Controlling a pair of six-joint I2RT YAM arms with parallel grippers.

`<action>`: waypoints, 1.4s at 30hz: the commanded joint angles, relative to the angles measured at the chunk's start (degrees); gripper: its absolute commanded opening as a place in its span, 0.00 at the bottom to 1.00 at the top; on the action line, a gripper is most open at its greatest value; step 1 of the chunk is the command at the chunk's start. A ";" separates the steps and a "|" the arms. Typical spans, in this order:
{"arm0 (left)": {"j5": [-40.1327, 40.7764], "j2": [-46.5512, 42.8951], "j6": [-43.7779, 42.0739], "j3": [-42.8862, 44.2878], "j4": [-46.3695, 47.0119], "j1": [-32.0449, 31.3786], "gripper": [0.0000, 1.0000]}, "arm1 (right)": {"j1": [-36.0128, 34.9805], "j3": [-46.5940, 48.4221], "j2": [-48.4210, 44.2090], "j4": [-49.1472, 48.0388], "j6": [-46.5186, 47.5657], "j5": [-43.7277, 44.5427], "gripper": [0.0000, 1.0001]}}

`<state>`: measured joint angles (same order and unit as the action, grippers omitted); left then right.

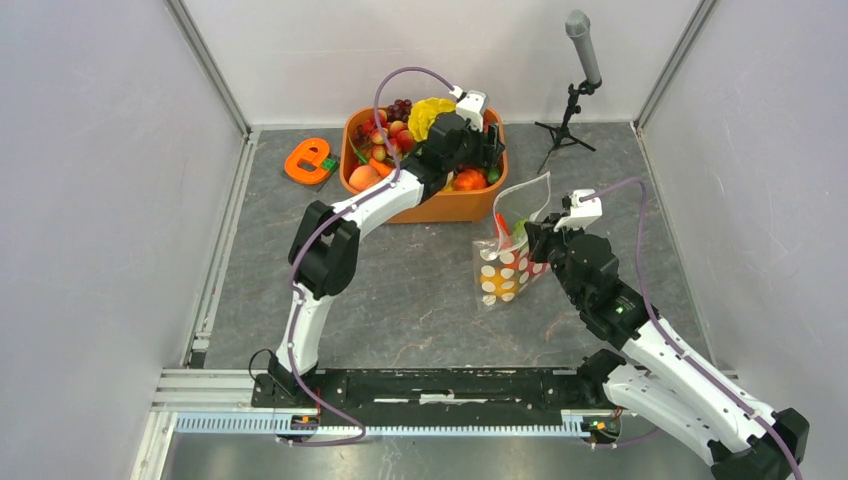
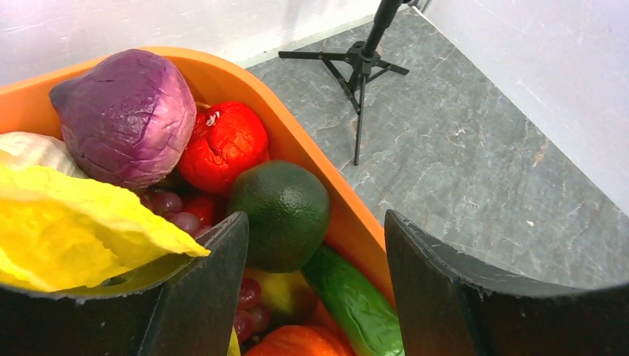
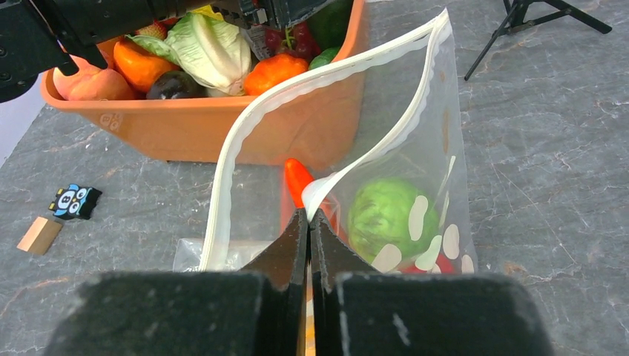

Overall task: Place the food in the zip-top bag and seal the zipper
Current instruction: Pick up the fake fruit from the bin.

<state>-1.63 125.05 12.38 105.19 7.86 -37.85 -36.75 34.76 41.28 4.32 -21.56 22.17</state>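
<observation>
The food fills an orange tub [image 1: 440, 208] at the back: a purple cabbage [image 2: 126, 115], a red tomato [image 2: 222, 144], a dark green round fruit [image 2: 278, 215], a cucumber [image 2: 356, 304], yellow leaves. My left gripper [image 2: 313, 219] hangs open over the tub's right end, both fingers above the food, the green fruit and cucumber between them. The zip-top bag [image 3: 282, 148] stands upright beside the tub, mouth gaping, holding a green ball [image 3: 378, 219] and red pieces. My right gripper [image 3: 310, 213] is shut on the near lip of its zipper [image 3: 222, 185].
A microphone on a black tripod [image 1: 580, 70] stands at the back right. An orange object [image 1: 310, 160] lies left of the tub. A small wooden block [image 3: 38, 235] and a dark toy [image 3: 76, 201] lie on the grey floor. White walls enclose three sides.
</observation>
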 commanded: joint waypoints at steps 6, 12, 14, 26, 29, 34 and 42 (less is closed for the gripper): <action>5.95 3.78 -8.37 5.39 -2.08 0.49 0.74 | -0.24 -0.05 0.07 -0.32 0.66 1.03 0.02; 6.11 6.14 -10.10 8.02 -6.83 0.40 0.73 | -0.23 -0.09 0.60 -0.72 0.68 0.86 0.03; 5.80 6.70 -10.40 8.33 -7.39 0.40 0.75 | -0.21 -0.13 0.80 -0.85 0.72 0.79 0.03; -0.37 9.24 -9.38 13.45 -11.53 0.48 0.56 | -0.24 -0.03 1.50 -0.94 0.47 0.07 0.03; -1.65 6.31 -8.03 9.95 -9.38 0.49 0.46 | -0.27 -0.17 1.26 -0.83 0.47 0.59 0.03; -2.04 -1.01 -6.94 1.80 -2.89 0.49 0.38 | -0.24 -0.42 1.41 -1.28 0.28 0.18 0.03; -4.53 -11.32 -4.68 -9.30 3.51 0.48 0.34 | -0.21 -0.50 1.92 -2.10 -0.38 -0.96 0.03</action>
<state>-3.55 120.88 4.89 99.53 6.24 -37.58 -36.75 34.72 43.20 4.32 -21.43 21.67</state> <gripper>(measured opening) 0.567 0.026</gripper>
